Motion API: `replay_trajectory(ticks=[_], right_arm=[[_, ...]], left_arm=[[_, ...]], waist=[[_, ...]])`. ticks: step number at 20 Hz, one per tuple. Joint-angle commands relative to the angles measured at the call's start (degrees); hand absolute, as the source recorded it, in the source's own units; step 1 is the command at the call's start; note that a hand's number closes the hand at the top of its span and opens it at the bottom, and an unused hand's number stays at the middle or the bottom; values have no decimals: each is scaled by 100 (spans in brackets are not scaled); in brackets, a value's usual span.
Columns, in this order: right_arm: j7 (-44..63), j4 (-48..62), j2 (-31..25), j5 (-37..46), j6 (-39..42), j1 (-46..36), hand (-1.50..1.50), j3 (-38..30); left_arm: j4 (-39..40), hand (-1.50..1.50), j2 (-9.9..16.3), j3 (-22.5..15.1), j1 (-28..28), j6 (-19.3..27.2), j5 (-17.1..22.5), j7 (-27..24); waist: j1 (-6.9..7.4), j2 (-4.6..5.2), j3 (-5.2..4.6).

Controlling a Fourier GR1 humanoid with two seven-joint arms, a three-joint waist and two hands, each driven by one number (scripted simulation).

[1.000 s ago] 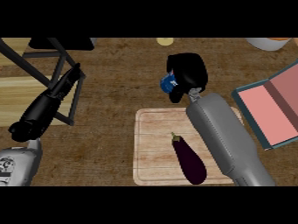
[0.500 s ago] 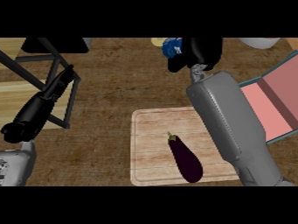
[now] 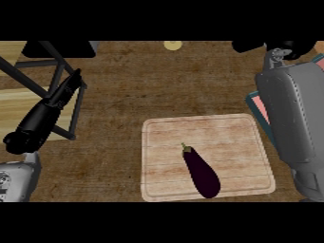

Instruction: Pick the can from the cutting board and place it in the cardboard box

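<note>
The cutting board [image 3: 206, 137], pale wood with rounded corners, lies flat on the tabletop near the middle. The cardboard box [image 3: 261, 107] (pink inside, teal-edged) sits just right of it, mostly hidden. The can cannot be made out.

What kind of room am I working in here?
Most likely a kitchen: a wooden counter carries a cutting board with an eggplant lying on it. Nothing else in view settles it further.
</note>
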Motion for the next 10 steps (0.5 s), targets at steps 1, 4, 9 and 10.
replay_trajectory(ticks=[1,4,9,10], right_arm=[[-300,125,-549,-239,-205,283,150,-499],[-465,30,-1011,-206,520,441,150,-422],[-700,815,-1264,-901,1503,517,150,-902],[-858,995,-1436,-1076,1698,610,150,-1071]], left_arm=[[240,0,190,249,-213,-197,156,-101],[151,0,-106,0,153,28,-73,-289],[55,0,-92,-85,269,-33,-124,-168],[15,0,246,283,224,-299,190,-239]], waist=[[-1,17,0],[-17,0,-3],[5,6,-2],[24,8,-1]])
